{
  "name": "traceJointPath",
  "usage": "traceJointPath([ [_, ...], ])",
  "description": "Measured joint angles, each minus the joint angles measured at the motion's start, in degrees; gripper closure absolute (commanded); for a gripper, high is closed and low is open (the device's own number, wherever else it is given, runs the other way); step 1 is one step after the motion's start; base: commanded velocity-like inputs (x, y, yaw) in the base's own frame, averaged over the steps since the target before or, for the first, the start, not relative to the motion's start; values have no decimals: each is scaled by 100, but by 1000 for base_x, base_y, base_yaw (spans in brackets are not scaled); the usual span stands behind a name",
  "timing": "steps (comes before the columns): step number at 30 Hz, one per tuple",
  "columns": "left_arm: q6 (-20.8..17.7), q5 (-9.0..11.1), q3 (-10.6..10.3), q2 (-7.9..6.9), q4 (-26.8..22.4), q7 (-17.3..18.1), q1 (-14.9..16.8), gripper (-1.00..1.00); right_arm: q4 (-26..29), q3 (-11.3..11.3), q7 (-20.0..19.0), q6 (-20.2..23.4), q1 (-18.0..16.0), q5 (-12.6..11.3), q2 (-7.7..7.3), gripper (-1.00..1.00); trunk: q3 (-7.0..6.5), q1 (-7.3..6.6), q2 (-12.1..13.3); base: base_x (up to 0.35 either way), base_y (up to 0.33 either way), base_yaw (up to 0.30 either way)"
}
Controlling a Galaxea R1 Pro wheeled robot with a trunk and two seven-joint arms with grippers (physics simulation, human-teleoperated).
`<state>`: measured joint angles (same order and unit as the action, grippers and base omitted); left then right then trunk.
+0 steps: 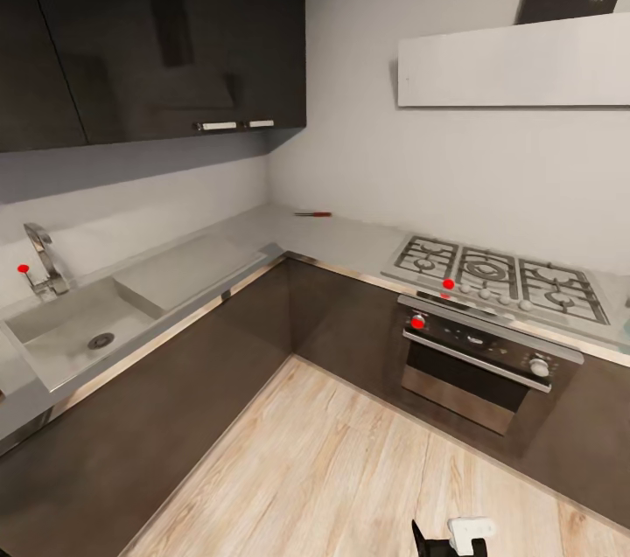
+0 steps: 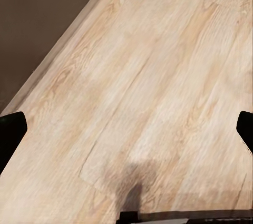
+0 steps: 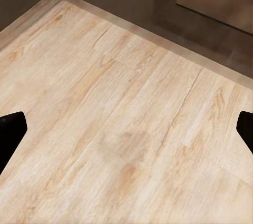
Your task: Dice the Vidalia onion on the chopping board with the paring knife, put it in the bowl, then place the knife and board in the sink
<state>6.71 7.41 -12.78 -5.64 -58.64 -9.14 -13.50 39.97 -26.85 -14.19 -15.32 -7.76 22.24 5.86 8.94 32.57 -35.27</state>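
The grey sink (image 1: 52,325) is set into the countertop (image 1: 350,238) at the left, with a round drain and a chrome tap (image 1: 44,260) with a red knob. I see no onion in the part of the basin that shows. The paring knife (image 1: 312,213) lies far back on the countertop near the corner, red handle to the right. The chopping board and the bowl are out of view. My left gripper (image 2: 126,129) and right gripper (image 3: 126,129) both hang open over the wooden floor with nothing between their dark fingertips.
A gas hob (image 1: 499,273) and an oven (image 1: 477,360) with red knobs stand at the right. Dark cabinets (image 1: 219,347) run under the L-shaped counter, and wall cupboards (image 1: 149,32) hang above. The light wood floor (image 1: 350,469) spreads in front. Part of my arm (image 1: 455,535) shows at the bottom edge.
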Motion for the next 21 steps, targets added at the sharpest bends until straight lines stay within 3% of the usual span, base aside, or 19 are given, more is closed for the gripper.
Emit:
traceJointPath([
  [5,691,7,-2,11,-137,-37,-132,-100,5,0,1,-6,0,0,-4,-100,0,0,0,0,0,0],
  [8,1052,3,-3,16,-373,-52,-505,-100,6,0,1,-8,0,0,-6,-100,0,0,0,0,0,0],
  [12,1148,2,-5,12,-682,-63,-900,-100,7,-1,1,-9,0,0,-6,-100,0,0,0,0,0,0],
  [18,1164,18,-5,14,-580,-219,-1031,-100,6,-10,6,-9,0,0,-5,-100,0,0,0,0,0,0],
  [20,1165,94,-5,17,-478,-241,-1038,-100,29,-13,24,-9,0,-2,0,-100,0,0,0,0,0,0],
  [21,1167,230,-4,18,-385,-245,-1041,-100,104,-12,57,-7,0,-4,2,-100,0,0,0,0,0,0],
])
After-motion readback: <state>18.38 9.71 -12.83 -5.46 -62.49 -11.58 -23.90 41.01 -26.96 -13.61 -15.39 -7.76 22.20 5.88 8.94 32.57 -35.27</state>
